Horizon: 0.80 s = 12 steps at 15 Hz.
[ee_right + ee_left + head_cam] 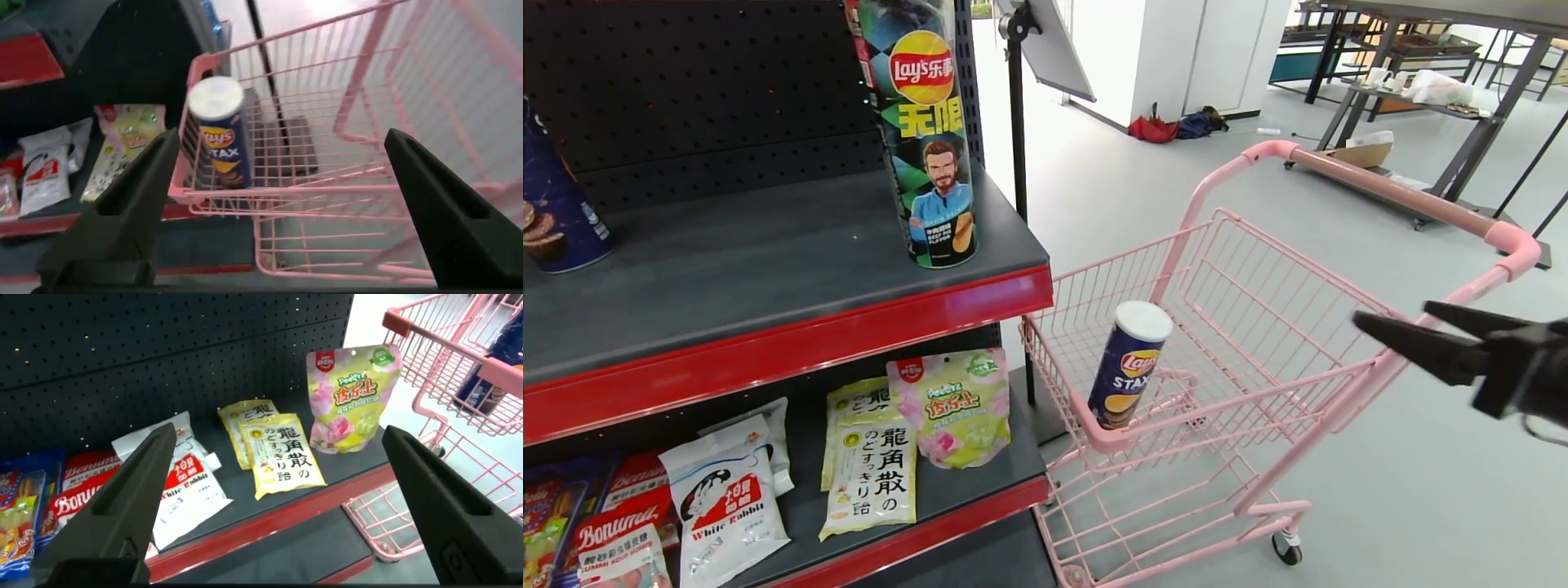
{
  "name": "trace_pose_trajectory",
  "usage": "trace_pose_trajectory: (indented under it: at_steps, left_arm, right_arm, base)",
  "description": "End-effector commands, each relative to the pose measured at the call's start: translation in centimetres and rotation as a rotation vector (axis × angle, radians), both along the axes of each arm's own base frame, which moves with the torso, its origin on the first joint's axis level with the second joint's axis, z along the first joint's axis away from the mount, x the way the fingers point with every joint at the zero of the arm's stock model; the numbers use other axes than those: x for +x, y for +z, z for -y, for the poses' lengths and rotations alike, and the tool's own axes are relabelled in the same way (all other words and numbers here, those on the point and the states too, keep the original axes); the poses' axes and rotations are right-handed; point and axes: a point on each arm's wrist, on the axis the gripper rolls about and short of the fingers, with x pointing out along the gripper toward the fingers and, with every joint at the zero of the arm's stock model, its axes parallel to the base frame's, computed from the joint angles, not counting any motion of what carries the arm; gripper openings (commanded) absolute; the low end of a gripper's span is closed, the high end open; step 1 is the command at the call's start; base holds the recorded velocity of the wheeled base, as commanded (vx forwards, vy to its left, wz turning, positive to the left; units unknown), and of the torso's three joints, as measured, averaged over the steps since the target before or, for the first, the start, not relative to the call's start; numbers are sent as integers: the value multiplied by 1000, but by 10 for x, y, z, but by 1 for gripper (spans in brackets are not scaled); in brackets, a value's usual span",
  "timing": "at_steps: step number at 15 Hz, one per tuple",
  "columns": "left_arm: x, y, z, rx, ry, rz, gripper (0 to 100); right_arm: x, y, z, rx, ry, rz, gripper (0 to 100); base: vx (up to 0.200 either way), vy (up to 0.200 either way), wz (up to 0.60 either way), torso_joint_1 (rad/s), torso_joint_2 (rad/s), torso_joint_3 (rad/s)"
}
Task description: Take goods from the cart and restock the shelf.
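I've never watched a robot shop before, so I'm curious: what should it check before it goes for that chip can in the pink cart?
1. Right pincer open and empty: ok.
2. Chip can free in the cart, nothing on top of it: ok, though it leans.
3. Right pincer close enough to grip the chip can: not ok, it is apart from it.
4. Bare room on the upper shelf beside the tall can: ok.
5. Left pincer open, out of the way at the lower shelf: ok.
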Motion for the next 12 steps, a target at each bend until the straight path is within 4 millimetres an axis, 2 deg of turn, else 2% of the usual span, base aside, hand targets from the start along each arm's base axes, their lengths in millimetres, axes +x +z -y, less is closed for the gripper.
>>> trace_pose_trajectory:
  at_steps: [1, 3, 4, 8, 11, 12]
  left_arm:
    - [0, 0, 0, 0, 0, -1, 100]
    - [0, 0, 0, 1, 0, -1, 100]
    - [0, 0, 0, 6, -3, -1, 100]
    - [0, 0, 0, 8, -1, -1, 100]
    - [0, 0, 0, 8, -3, -1, 100]
    - [0, 0, 0, 8, -1, -1, 100]
  right_arm:
    - [60, -88, -49, -76, 216, -242, 100]
    - [66, -96, -54, -99, 256, -247, 100]
    - [67, -96, -61, -97, 323, -242, 100]
    - [65, -102, -78, -106, 403, -261, 100]
    - [76, -108, -86, -111, 408, -274, 100]
    - [86, -108, -90, -108, 405, -267, 100]
  base:
    - [0, 0, 0, 0, 0, 0]
    - [0, 0, 0, 0, 0, 0]
    - [0, 0, 0, 0, 0, 0]
    - [0, 0, 0, 0, 0, 0]
    - [0, 0, 0, 0, 0, 0]
    - [0, 0, 0, 0, 0, 0]
